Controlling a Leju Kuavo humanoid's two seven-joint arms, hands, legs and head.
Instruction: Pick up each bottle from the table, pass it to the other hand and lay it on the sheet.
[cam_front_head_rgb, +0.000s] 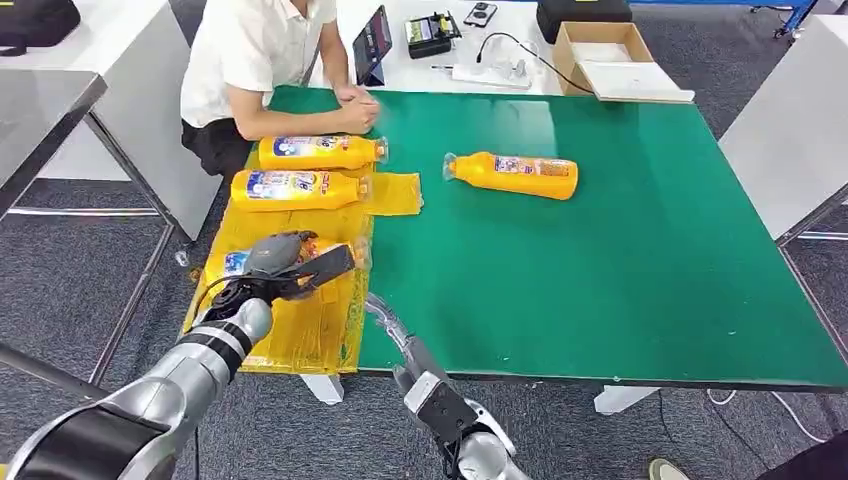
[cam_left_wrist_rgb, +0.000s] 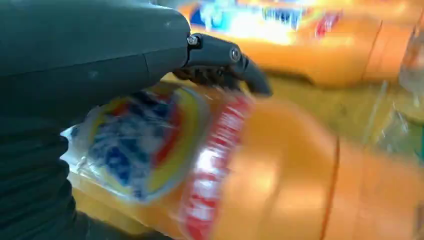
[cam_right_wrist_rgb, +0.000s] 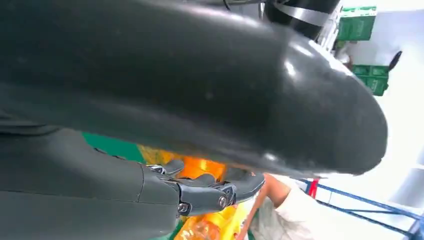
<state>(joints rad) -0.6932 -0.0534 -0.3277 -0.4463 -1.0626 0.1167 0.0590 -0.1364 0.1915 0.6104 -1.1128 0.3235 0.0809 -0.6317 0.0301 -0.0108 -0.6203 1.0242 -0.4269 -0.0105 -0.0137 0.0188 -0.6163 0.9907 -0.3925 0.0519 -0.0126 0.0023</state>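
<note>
Bottles: in the head view two (cam_front_head_rgb: 318, 152) (cam_front_head_rgb: 297, 189) lie on the yellow sheet (cam_front_head_rgb: 300, 330) at far left, a third (cam_front_head_rgb: 235, 262) sits under the left hand (cam_front_head_rgb: 290, 268) nearer, and one (cam_front_head_rgb: 512, 175) waits on the green tabletop (cam_front_head_rgb: 640, 260); about three-quarters done, I judge. A person (cam_front_head_rgb: 260, 60) leans at the far edge. The left wrist view shows fingers (cam_left_wrist_rgb: 225, 55) closed over the bottle. In the right wrist view, the right hand (cam_right_wrist_rgb: 200, 192) is curled, apparently empty.

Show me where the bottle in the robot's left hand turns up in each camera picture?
Head view: held bottle under the left hand, over the yellow sheet.
Left wrist view: held bottle large, blurred, close up.
Right wrist view: orange patches; cannot tell which bottle.
Shared landmark: the yellow sheet.
</note>
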